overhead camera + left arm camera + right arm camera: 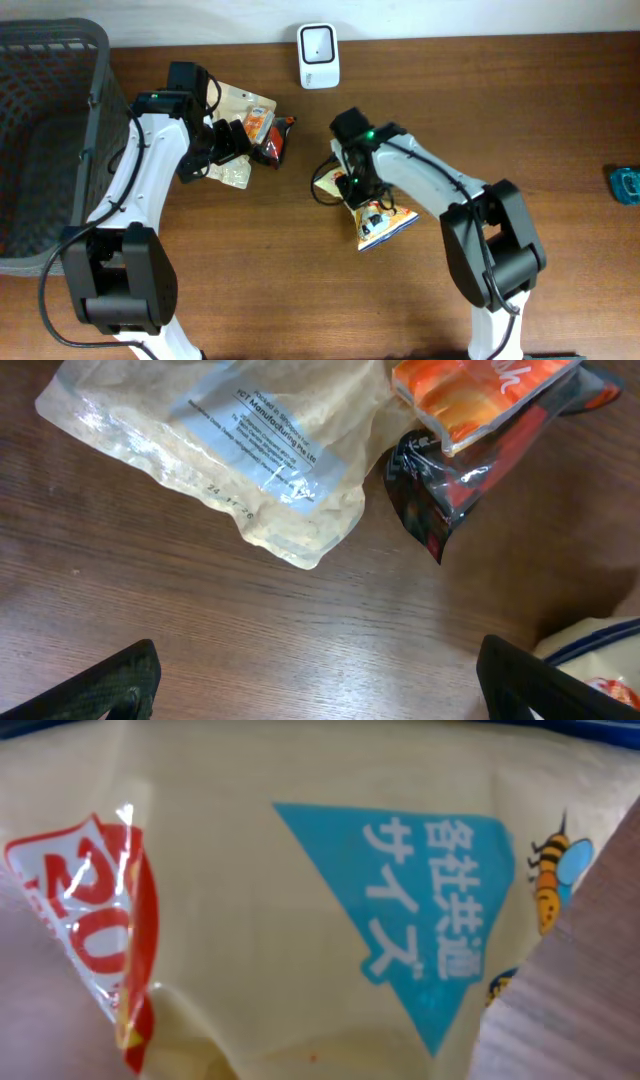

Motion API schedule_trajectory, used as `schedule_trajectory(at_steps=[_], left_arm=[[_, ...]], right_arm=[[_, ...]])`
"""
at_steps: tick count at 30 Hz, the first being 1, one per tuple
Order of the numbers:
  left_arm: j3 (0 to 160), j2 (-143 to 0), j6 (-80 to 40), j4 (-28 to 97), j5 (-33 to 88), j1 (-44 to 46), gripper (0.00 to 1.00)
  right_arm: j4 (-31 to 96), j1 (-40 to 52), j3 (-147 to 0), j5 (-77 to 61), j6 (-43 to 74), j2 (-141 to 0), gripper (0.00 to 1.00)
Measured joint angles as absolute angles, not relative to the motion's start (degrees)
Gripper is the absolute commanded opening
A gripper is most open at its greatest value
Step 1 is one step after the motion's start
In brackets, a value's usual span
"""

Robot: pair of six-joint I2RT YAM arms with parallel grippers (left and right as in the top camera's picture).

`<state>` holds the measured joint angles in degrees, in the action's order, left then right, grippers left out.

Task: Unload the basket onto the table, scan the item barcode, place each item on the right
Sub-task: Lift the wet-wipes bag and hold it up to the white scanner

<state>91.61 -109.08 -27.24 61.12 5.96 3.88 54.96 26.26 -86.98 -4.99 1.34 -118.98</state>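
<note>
A yellow snack packet (380, 222) with blue and red print lies on the brown table, right of centre. My right gripper (350, 185) sits on its middle. The packet (300, 920) fills the right wrist view, creased near the bottom, and the fingers are hidden; the gripper is shut on it. A white barcode scanner (318, 55) stands at the table's back edge. My left gripper (225, 150) hangs open over bare wood (320, 680), just below a pile of packets: a clear bag (230, 450), an orange packet (470, 395) and a dark packet (450, 485).
A dark mesh basket (95, 60) stands at the far left. A small blue object (626, 183) lies at the right edge. A corner of the yellow packet (590, 645) shows at the lower right of the left wrist view.
</note>
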Motion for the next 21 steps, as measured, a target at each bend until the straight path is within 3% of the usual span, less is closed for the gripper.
schedule_trajectory(at_steps=[5,9,13,21], left_arm=[[91.6,-109.1,-27.2,61.1,6.0,3.9,0.99],[91.6,-109.1,-27.2,61.1,6.0,3.9,0.99],[91.6,-109.1,-27.2,61.1,6.0,3.9,0.99],[91.6,-109.1,-27.2,61.1,6.0,3.9,0.99]], right_arm=[[63.7,18.5,-95.2,-22.4,-2.3,-120.2,0.05],[67.7,10.0,-99.4,-47.2,-8.3,-120.2,0.04],[70.4,4.0,-99.5,-63.4,-10.3,-120.2,0.04],[71.0,1.8,-99.5,-81.7,-10.9,-120.2,0.04]])
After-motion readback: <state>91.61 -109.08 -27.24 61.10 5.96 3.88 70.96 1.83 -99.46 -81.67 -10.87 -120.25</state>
